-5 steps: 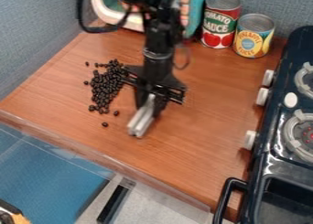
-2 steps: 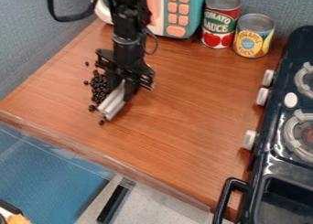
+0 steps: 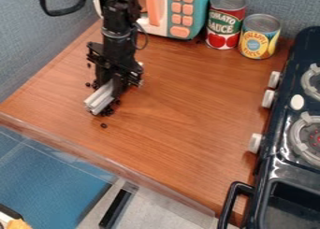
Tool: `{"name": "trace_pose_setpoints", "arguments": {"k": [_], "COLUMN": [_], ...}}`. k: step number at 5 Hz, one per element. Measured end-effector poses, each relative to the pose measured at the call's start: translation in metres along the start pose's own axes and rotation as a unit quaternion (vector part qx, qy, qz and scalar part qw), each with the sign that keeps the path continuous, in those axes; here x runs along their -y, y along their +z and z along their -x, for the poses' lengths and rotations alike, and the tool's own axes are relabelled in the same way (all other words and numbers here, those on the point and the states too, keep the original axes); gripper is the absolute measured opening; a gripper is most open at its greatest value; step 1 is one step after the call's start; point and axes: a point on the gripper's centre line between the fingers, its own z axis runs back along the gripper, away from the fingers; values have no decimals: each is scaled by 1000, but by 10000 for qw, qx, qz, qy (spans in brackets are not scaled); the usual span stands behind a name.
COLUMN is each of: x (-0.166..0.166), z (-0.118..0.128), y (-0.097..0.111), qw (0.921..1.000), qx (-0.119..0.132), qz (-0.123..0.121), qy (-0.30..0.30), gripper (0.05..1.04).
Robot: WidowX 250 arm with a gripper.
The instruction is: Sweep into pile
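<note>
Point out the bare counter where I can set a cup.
Bare: the wide stretch of counter between the gripper and the stove knobs, below the cans. Crowded: around the gripper, with black beans beside it.

Wood-brown counter (image 3: 187, 106) — dark beans (image 3: 108, 111), red can (image 3: 225, 25), yellow can (image 3: 258, 39), toy microwave (image 3: 199, 13).

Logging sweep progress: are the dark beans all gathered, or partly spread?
Partly spread: one bean lies apart from the small cluster beside the gripper.

Counter (image 3: 181, 111): brown woodgrain | beans (image 3: 107, 112): black | microwave (image 3: 163, 13): teal, white, orange | stove (image 3: 281, 144): black
</note>
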Motion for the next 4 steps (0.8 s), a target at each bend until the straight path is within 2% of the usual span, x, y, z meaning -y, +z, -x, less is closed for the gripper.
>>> {"name": "trace_pose_setpoints", "arguments": {"k": [1, 2, 3, 4], "x": [10, 33, 58, 76], "z": [2, -3, -5, 1], "y": [10, 51, 67, 58], "qw": [9998, 9976, 9955, 9937], "qx": [103, 488, 645, 602], "qz": [186, 477, 602, 503], "qy": [-53, -110, -335, -795], "gripper": [372, 372, 372, 372]}}
